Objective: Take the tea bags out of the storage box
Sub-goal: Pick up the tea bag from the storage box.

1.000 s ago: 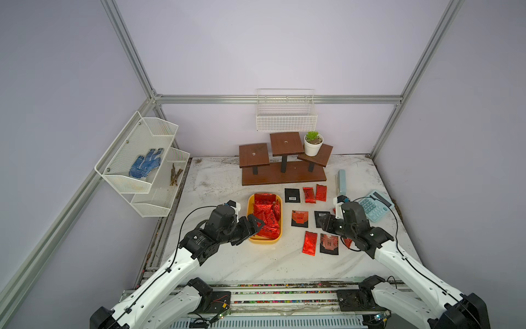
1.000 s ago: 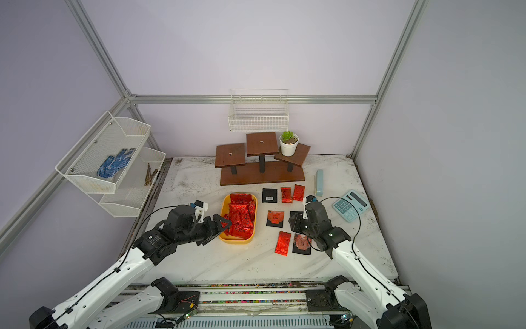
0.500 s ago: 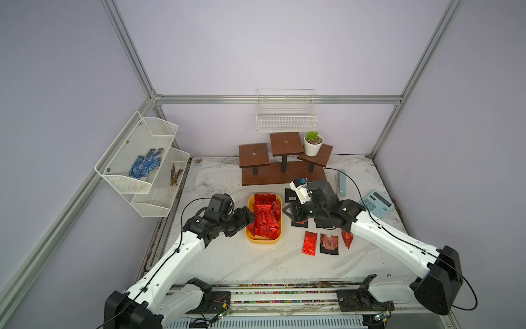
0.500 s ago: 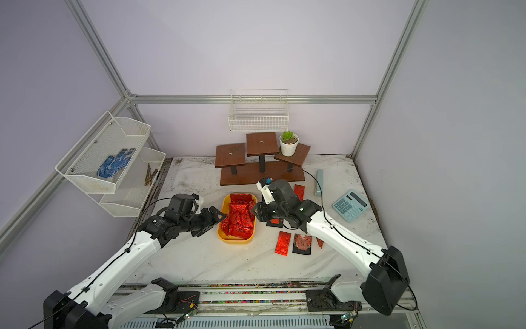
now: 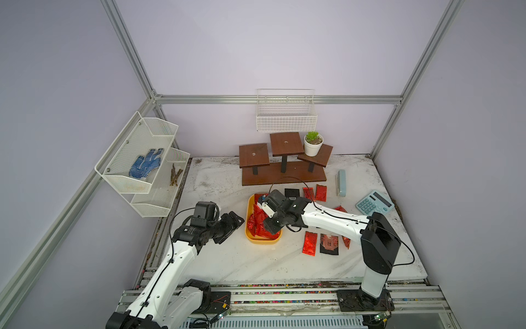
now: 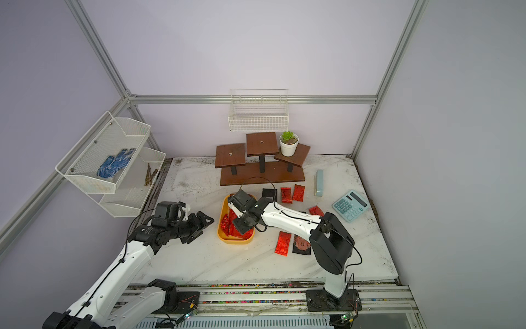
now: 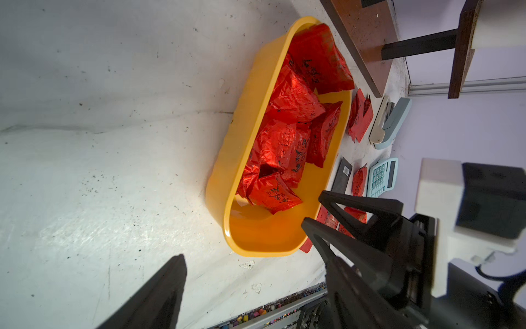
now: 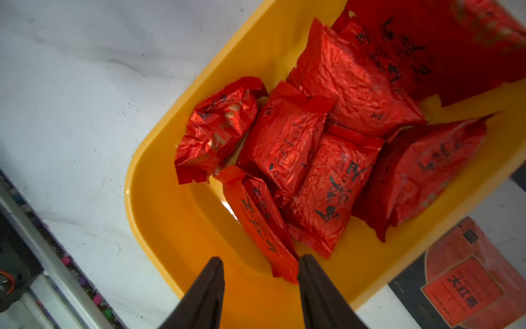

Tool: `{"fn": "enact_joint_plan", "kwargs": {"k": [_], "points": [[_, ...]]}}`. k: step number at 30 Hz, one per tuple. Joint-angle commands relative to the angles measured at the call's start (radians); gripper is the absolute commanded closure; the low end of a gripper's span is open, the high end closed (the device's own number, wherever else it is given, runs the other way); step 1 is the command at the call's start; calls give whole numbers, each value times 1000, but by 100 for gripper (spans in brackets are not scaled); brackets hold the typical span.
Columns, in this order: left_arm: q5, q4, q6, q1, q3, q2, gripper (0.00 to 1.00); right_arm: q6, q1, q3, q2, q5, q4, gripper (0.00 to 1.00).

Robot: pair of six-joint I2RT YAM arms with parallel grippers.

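The right claw (image 8: 260, 263) hangs over one rounded end of the shallow yellow plastic storage box (image 8: 148, 171), jaws apart and gripping nothing. Just below its fingertips (image 8: 308, 267) lies a slim red foil sachet (image 8: 262, 225). The sachet's long axis points straight at the claw, and its end reaches into the gap between the jaws. Beyond it, more crinkled red foil tea bags (image 8: 327, 185) with black lettering are heaped against one another, filling the far part of the box. The smooth floor under the claw is bare. The box's long axis runs away from the claw toward the dark brown wooden tiered stand (image 5: 283, 171).

Outside the box wall, beside the claw, a flat black square sachet with a red-orange emblem (image 8: 466, 284) lies on the scuffed white desk (image 5: 227, 265). Past it are further red packets (image 5: 309, 243), then a pale blue calculator (image 5: 374, 202) and a pale blue stapler (image 5: 341, 183).

Across the box, the left claw (image 5: 234, 229) is spread wide and empty, just beside the opposite long wall.
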Motion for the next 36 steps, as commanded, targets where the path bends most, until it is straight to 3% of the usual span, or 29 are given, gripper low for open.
{"fn": "enact_joint_plan", "kwargs": {"k": [1, 10, 13, 18, 36], "points": [[43, 20, 6, 11, -30, -49, 20, -62, 20, 51, 50, 73, -49, 50], [48, 23, -11, 12, -83, -115, 19, -70, 30, 125, 168, 122, -43, 52], [50, 15, -9, 12, -81, -121, 19, -72, 29, 137, 191, 99, -45, 65], [53, 9, -7, 14, -74, -120, 19, -65, 29, 130, 189, 75, -32, 100], [54, 16, -17, -19, -37, -129, 22, 193, -20, 60, -136, 36, 25, 100]]}}
